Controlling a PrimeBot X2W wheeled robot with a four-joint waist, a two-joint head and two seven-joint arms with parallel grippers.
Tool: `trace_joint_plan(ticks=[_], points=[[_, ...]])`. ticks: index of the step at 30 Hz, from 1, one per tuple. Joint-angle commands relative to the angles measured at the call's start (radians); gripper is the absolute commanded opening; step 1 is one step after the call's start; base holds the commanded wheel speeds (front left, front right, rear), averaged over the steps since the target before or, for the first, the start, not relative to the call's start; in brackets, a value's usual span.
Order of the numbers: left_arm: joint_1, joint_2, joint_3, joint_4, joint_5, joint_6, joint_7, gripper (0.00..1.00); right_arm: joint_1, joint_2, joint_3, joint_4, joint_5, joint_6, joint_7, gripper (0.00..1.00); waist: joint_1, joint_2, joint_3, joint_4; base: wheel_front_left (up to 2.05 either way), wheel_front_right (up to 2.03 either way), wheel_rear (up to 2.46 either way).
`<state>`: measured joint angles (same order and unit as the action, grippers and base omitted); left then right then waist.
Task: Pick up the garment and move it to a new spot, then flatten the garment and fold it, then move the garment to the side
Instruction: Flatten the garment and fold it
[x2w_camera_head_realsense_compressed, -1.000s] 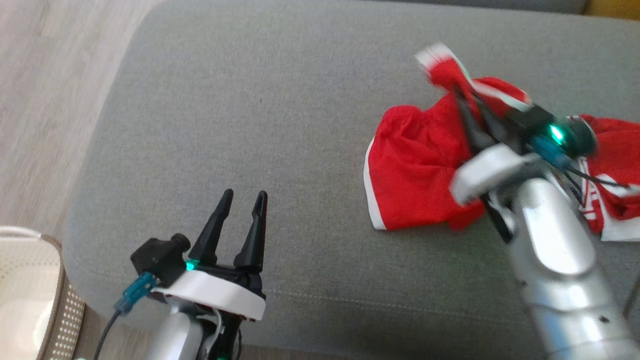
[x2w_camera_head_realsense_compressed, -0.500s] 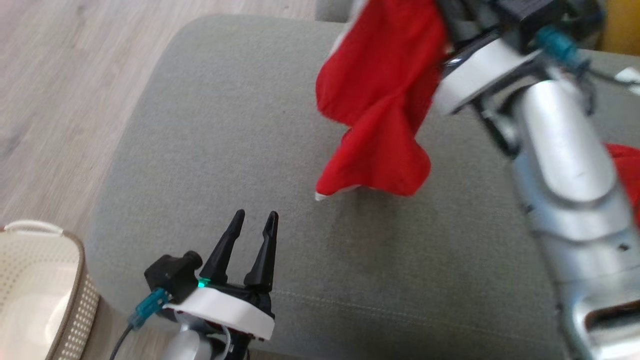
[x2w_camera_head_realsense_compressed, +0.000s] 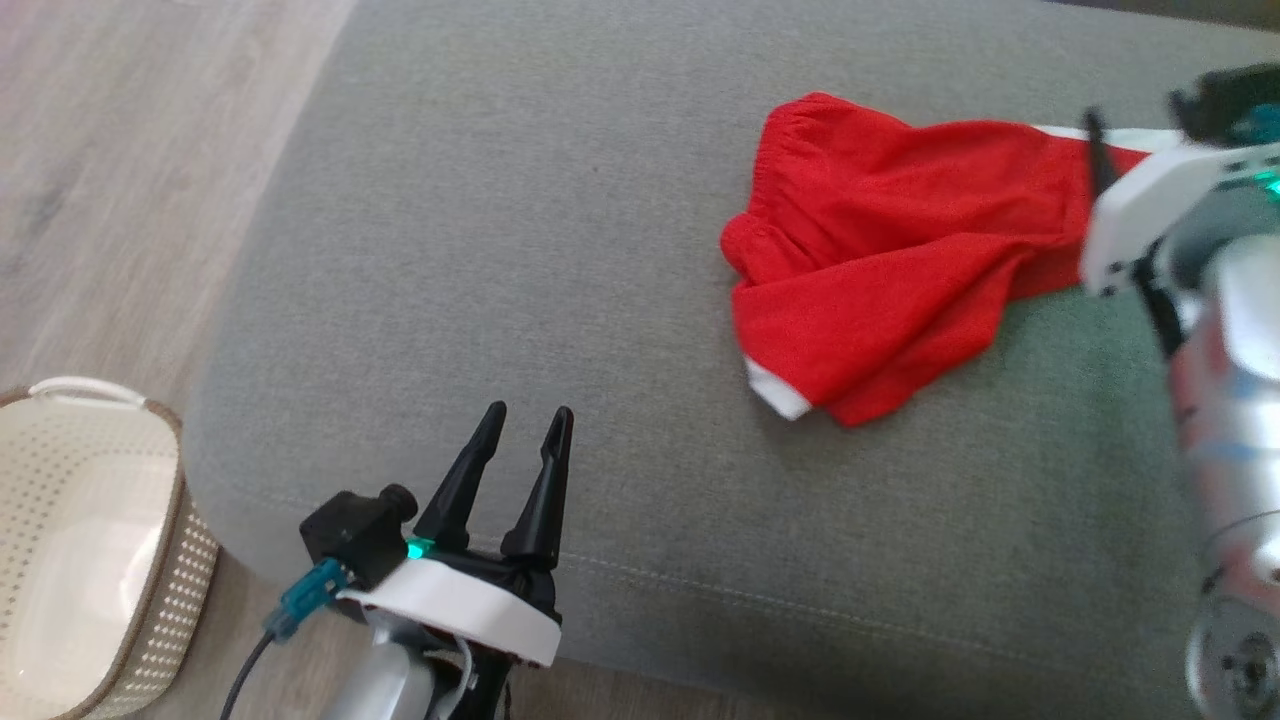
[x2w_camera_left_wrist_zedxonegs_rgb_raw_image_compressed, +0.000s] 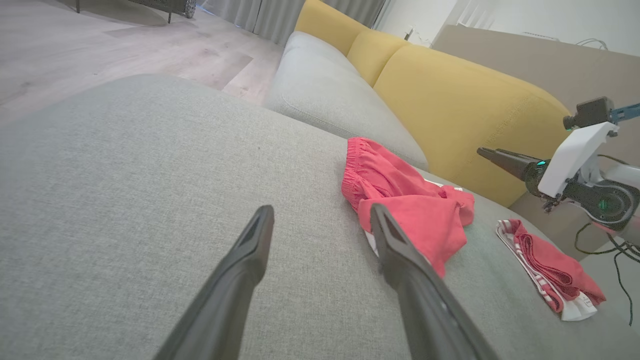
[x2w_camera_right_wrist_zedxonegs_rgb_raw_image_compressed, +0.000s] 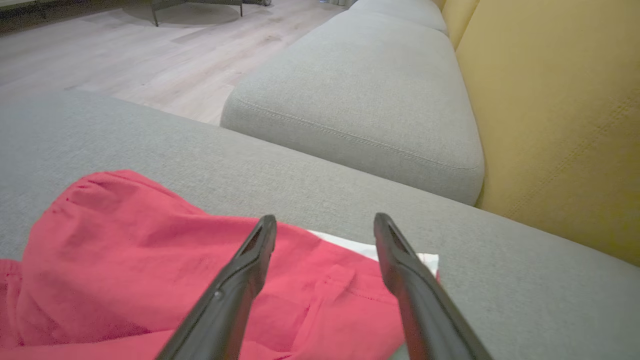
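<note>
Over the red shorts (x2w_camera_right_wrist_zedxonegs_rgb_raw_image_compressed: 150, 240) the right claw (x2w_camera_right_wrist_zedxonegs_rgb_raw_image_compressed: 325, 220) hangs wide; left claw (x2w_camera_left_wrist_zedxonegs_rgb_raw_image_compressed: 321, 210) wide too.

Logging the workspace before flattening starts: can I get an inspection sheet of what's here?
Surface: grey sofa cushion.
Job's things: red garment lies crumpled on the cushion, not yet flattened.
Clutter: folded red-and-white cloth beside it, apart; basket on the floor.
Grippers: left gripper open, empty, short of the garment; right gripper open above its white-trimmed end, holding nothing.
Cables: teal-plugged cable at the left wrist; black cables by the right arm.
Surroundings: wooden floor, yellow backrest.
</note>
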<state>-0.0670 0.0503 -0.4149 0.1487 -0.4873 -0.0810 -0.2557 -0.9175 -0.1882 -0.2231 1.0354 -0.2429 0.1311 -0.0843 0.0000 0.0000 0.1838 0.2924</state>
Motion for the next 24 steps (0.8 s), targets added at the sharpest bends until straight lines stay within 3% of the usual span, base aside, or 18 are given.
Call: trace_joint_plan(ticks=[1, 7, 12, 19, 24], points=[[-0.040, 0.000, 0.028, -0.031, -0.001, -0.008, -0.006, 1.00, -0.061, 0.036, 0.010, -0.011, -0.019, 0.000, -0.041, 1.00, 0.0000, 0.0000, 0.009, -0.020, 0.00, 0.00, 0.00], [-0.049, 0.000, 0.044, -0.030, 0.004, -0.010, -0.006, 1.00, -0.053, 0.087, 0.029, 0.010, -0.010, 0.000, -0.138, 1.00, 0.0000, 0.0000, -0.008, -0.076, 0.00, 0.00, 0.00], [-0.050, 0.000, 0.083, -0.046, 0.018, -0.006, -0.006, 1.00, -0.005, 0.127, 0.118, -0.068, 0.064, 0.000, -0.175, 1.00, 0.0000, 0.0000, -0.038, -0.147, 0.00, 0.00, 0.00], [-0.045, 0.000, 0.154, -0.068, 0.038, 0.001, -0.006, 1.00, 0.260, 0.137, 0.287, -0.468, 0.230, 0.000, -0.177, 1.00, 0.0000, 0.0000, -0.085, -0.226, 0.00, 0.00, 0.00], [-0.025, 0.000, 0.182, -0.071, 0.047, 0.001, -0.006, 1.00, 0.517, 0.138, 0.307, -0.709, 0.312, 0.000, -0.177, 1.00, 0.0000, 0.0000, -0.113, -0.257, 0.00, 0.00, 0.00]])
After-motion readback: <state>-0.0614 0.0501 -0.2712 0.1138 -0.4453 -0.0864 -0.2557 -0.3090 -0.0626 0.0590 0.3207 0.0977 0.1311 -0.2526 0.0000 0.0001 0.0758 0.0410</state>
